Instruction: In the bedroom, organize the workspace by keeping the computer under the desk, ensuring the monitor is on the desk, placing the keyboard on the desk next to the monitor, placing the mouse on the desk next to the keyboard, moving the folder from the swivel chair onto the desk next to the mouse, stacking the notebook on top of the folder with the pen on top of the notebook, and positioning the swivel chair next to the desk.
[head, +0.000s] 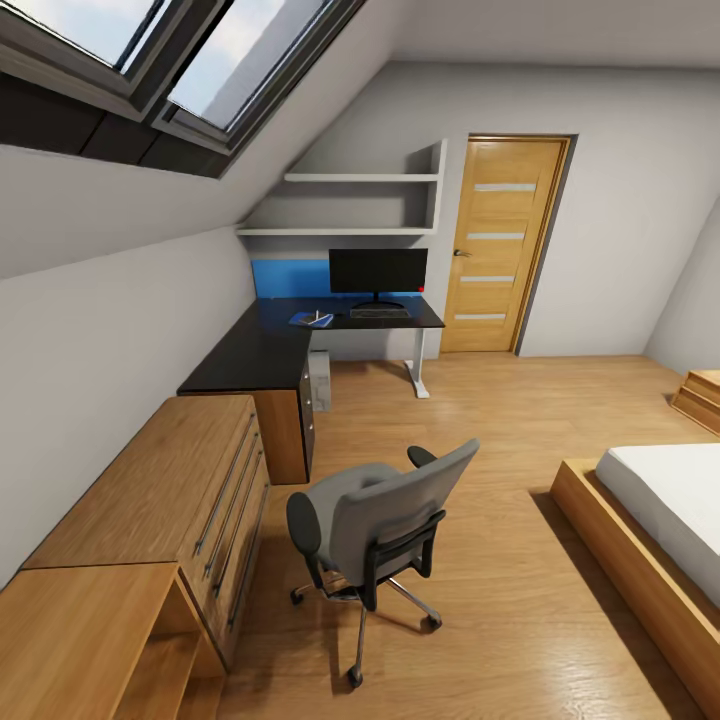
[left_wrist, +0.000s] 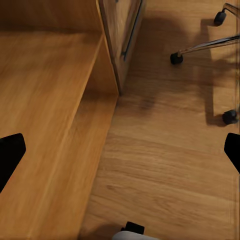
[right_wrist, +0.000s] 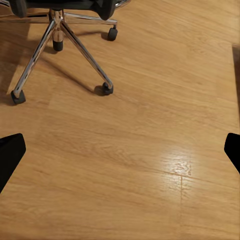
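From the head view we see the bedroom's light wood floor (head: 480, 560) spreading out, with the white-sheeted bed (head: 670, 500) cut off at 3 o'clock and a skylight (head: 150, 60) at 11 o'clock. At 12 o'clock, far from us, stands the counter (head: 270, 345), glossy black with a blue back panel. A light wooden drawer unit (head: 190, 490) runs along the wall at 9 o'clock, just beside the counter's near end.

The swivel chair (head: 385, 525) sits on the floor near the centre of the view, well apart from the counter, its backrest turned toward us; the backrest hides most of the seat. The monitor (head: 378, 272) stands upright on the counter, the keyboard (head: 380, 313) just in front of its stand. At 9 o'clock from the keyboard lies the blue folder (head: 308, 318), with something small and pale on it that is too small to name. The computer (head: 319, 378) stands on the floor under the counter, partly hidden by a cabinet. We cannot make out the mouse.

The left wrist view adds what the head view lacks: the drawer unit's edge (left_wrist: 55, 125) close up and three chair castors at the frame's border. The right wrist view shows the chair's chrome base (right_wrist: 60, 40) and castors on bare floor.

The left tool (left_wrist: 120, 150) and right tool (right_wrist: 120, 150) both point down at the floor, dark fingertips (left_wrist: 10, 152) (right_wrist: 10, 152) spread wide to the frame edges, holding nothing.
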